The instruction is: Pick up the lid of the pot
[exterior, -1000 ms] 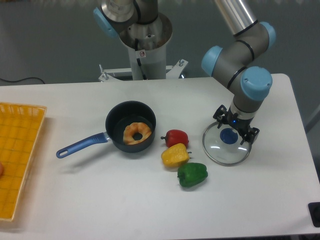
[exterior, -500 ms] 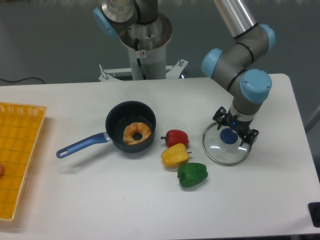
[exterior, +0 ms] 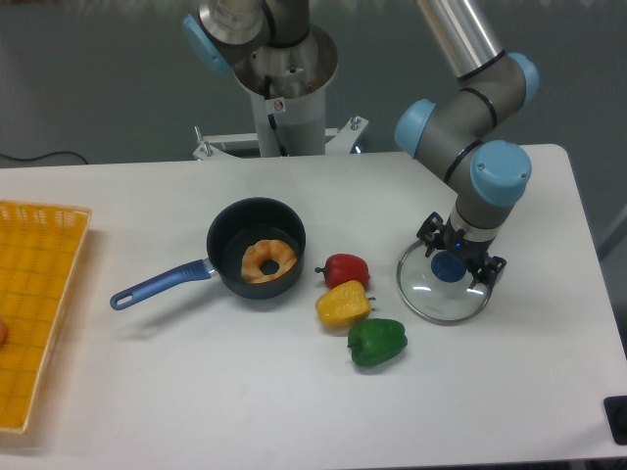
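Reaching down at the right of the desk (exterior: pixel 225 401), the tool (exterior: pixel 462 251) has its two fingers spread apart over the far part of the clear, round pot lid (exterior: pixel 441 301), with the lid's blue knob (exterior: pixel 449 266) in view at the near side of them. The tool is open and grips nothing that shows; whether a fingertip touches the glass or the knob, I cannot tell. The lid lies flat on the desk with its knob up, to the right of three peppers.

Nearest the black pan (exterior: pixel 223 240) is the red pepper (exterior: pixel 346 269), then the yellow pepper (exterior: pixel 342 305) close below it in the view, then the green pepper (exterior: pixel 376 343) just beside the yellow one, lower and a little to the right. The pan stands well apart from the lid, left of the peppers, its blue handle (exterior: pixel 162 283) pointing to the lower left. Inside the pan lies an orange-brown ring (exterior: pixel 257 262). At the left edge, partly out of view, is a yellow-orange crate (exterior: pixel 44 313)
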{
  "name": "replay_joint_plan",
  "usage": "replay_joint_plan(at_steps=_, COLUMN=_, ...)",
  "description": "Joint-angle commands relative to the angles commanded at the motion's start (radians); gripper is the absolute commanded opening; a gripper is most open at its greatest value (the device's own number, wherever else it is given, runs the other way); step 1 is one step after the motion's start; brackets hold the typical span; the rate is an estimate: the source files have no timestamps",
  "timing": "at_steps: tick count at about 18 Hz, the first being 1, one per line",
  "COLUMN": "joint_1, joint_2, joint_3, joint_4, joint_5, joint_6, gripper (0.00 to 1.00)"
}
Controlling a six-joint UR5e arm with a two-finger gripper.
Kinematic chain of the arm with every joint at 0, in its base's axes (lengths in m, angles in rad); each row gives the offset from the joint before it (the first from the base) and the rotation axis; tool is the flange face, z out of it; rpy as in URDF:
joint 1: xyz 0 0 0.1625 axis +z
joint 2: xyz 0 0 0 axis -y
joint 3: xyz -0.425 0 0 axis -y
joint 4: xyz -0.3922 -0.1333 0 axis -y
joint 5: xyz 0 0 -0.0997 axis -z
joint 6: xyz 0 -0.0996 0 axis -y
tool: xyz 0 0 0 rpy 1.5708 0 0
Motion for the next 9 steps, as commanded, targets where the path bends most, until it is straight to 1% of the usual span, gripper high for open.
replay_joint_plan(at_steps=7, joint_1=-0.006, joint_2=-0.003, joint_3=0.000, joint_4=-0.002, joint_5=0.000, joint_6=0.002, gripper=1.00)
replay_joint_plan(at_steps=9, joint_1=-0.006, joint_2=-0.003, joint_3=0.000, joint_4=-0.002, joint_5=0.000, joint_6=0.002, gripper=0.98)
